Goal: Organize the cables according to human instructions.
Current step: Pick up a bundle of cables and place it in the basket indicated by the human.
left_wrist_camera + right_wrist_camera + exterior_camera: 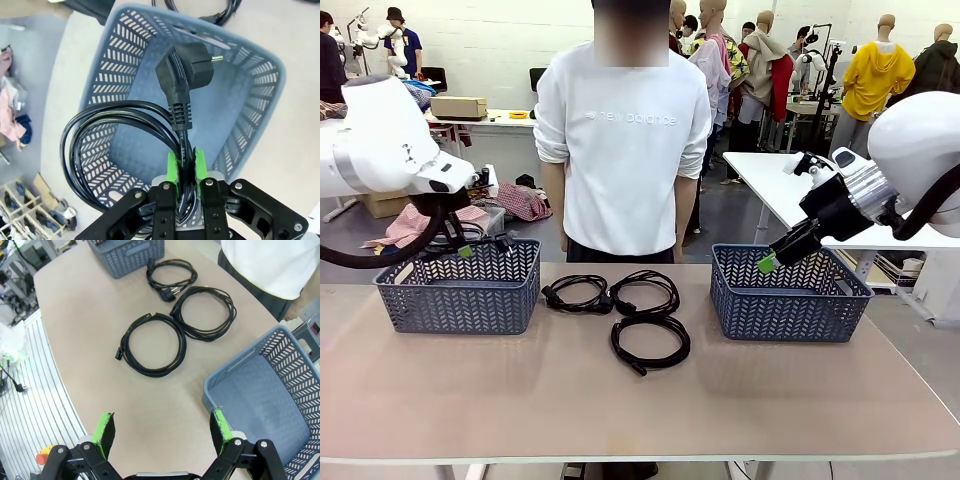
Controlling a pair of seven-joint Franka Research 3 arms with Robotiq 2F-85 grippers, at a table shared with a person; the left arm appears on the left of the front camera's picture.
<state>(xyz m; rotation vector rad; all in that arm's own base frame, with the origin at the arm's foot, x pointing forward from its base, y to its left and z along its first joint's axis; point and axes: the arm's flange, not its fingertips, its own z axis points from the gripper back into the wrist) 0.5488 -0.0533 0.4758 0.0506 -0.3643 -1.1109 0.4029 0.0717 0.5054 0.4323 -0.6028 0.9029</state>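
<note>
Open room lies inside the left basket (107,60), below the left gripper (186,162); three loose cables (126,352) lie flat on the table (470,390) between it and the right basket (240,365). Left jaws are clamped on the fourth cable (115,107), its plug (187,65) just past the fingertips and its loop hanging above the basket wall. The right gripper (162,420) is tilted down beside the right basket's rim, jaws wide apart.

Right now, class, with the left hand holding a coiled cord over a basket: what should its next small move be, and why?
Probably lower slightly and open the left hand, dropping the cord into the basket. The hand is shut on the cord; the plug hangs over the basket's open inside, and the coil crosses one wall, so lowering first should help it land inside.
</note>
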